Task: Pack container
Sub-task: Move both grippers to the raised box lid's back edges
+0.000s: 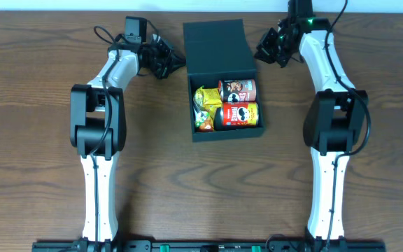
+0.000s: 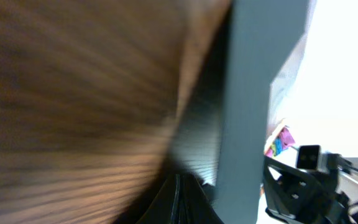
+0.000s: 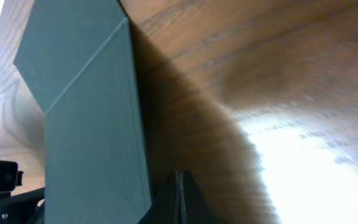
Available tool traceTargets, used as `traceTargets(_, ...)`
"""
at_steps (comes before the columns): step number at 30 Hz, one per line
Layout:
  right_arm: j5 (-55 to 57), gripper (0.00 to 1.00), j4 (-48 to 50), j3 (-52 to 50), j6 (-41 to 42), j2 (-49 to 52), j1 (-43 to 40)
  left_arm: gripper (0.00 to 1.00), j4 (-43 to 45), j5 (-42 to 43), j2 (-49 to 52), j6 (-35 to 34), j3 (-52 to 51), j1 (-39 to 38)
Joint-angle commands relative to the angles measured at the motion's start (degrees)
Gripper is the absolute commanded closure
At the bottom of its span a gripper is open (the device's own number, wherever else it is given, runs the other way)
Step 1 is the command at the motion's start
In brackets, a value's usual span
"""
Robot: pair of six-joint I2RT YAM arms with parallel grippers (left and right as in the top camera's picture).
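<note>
At the centre of the bench (image 1: 40, 175), your teal container (image 1: 228, 135) lies with its lid (image 1: 215, 45) folded back and red chip cans (image 1: 238, 89) and yellow packets (image 1: 207, 98) inside. Your left fingers (image 1: 175, 64) and right fingers (image 1: 263, 49) flank the lid, clenched and empty, likely ready to close it.

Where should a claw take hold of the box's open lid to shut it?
Probably the free far edge of the lid, approached from behind: it slants, held up off the table at the hinge side, hinged to the container, so only that thin edge can lift.
</note>
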Motion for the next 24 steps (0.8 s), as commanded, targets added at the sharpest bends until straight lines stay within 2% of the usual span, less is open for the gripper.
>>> traceTargets(1, -4.0, 0.99, 0.8, 0.8, 2.7, 0.5, 0.9, 0.94, 2.5, 1.4, 0.9, -4.2, 0.6, -0.4)
traceTargets(4, -6.6, 0.99, 2.1, 0.8, 3.5, 0.5, 1.3, 0.95, 6.4, 4.3, 0.9, -6.2, 0.6, -0.9)
traceTargets(11, -11.0, 0.99, 2.4, 0.8, 4.3, 0.5, 1.5, 0.94, 7.9, 6.0, 0.9, -6.6, 0.6, -1.1)
traceTargets(19, -18.7, 0.99, 4.2, 0.8, 5.3, 0.5, 1.3, 0.94, 17.9, 12.8, 0.8, -11.1, 0.6, -1.0)
traceTargets(24, -20.9, 0.98, 3.9, 0.8, 5.3, 0.4, 0.1, 0.94, 18.6, 15.6, 0.8, -11.2, 0.6, -0.7)
